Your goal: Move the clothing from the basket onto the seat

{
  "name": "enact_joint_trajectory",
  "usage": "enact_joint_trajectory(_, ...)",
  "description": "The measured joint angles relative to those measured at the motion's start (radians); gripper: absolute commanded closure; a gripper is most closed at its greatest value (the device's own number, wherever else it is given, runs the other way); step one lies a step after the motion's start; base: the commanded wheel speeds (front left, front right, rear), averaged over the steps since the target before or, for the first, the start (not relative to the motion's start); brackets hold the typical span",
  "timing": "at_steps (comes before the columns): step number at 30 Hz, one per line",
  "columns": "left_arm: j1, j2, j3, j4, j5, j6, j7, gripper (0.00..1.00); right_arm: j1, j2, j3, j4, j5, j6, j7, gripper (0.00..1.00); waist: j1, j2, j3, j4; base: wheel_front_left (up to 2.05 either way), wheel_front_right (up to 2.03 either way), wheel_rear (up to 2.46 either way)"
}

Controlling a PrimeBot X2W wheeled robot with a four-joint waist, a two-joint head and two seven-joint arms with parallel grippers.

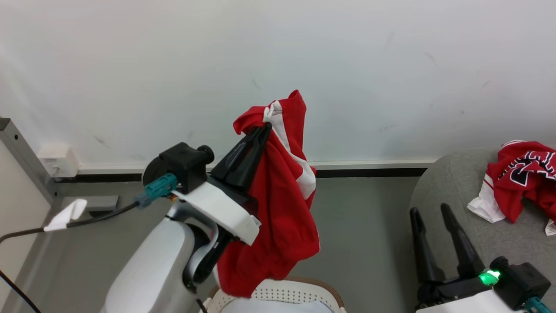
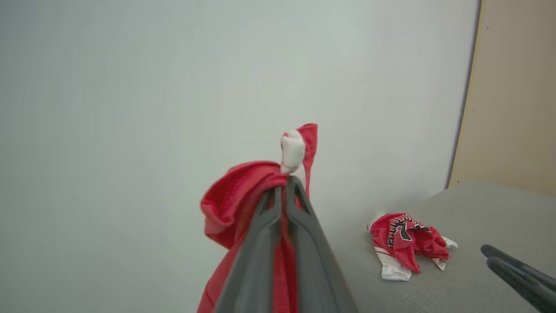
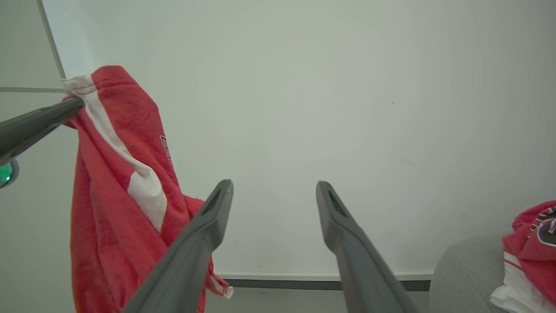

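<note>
- Transfer step, as judged: red garment (image 1: pixel 282 208) hangs above the basket (image 1: pixel 323 287); the carry across to the seat (image 1: pixel 451 187) is not yet made.
- Left gripper (image 1: pixel 266 127): fingers pressed together on a bunched fold at the white-striped edge. The cloth hangs below the tips in a long drape, its lowest hem in front of the basket's far rim.
- Grip detail, left wrist view: fabric is squeezed between the two fingers close to their tips. A small red-and-white tuft stands above them, and the bulk falls to one side and beneath.
- Right gripper (image 1: pixel 430 211): fingers spread wide and holding nothing, low beside the seat's near edge, well apart from the hanging cloth.
- Jersey (image 1: pixel 525 174): crumpled on the seat, lettering uppermost.
- Carry, advised: swing the load toward the robot's right, high enough that the trailing hem clears both the basket rim and the seat's rounded edge. A pinch so near the tips may slip on soft cloth, so a smooth, unhurried arc is preferable.
- Release, advised: part the fingers only once most of the drape rests on the cushion, so the weight does not drag it off the edge.
</note>
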Motion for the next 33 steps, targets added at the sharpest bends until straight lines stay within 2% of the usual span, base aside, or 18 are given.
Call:
enact_joint_trajectory(9,0.042,0.026,0.001,-0.069,-0.015,0.026,0.039,1.00,0.002,0.001,0.065,-0.007,0.014,0.000,0.000,0.00,0.0001,-0.0001,0.007,-0.013,0.00,0.00,0.00)
enact_joint_trajectory(18,0.054,0.023,-0.019,-0.068,-0.019,0.026,0.037,1.00,-0.035,-0.090,0.226,0.004,0.060,0.000,0.000,0.00,0.0002,0.0000,0.017,-0.017,0.00,0.00,0.00)
enact_joint_trajectory(26,0.056,-0.003,-0.065,-0.050,-0.021,0.013,0.038,1.00,-0.106,-0.123,0.364,0.108,0.092,0.000,0.026,0.00,0.0002,0.0000,0.012,0.009,0.00,0.00,0.00)
enact_joint_trajectory(33,0.056,-0.048,-0.132,-0.038,-0.021,-0.003,0.045,1.00,-0.191,-0.093,0.470,0.241,0.113,0.000,0.052,0.00,0.0002,-0.0001,0.004,0.069,0.00,0.00,0.00)
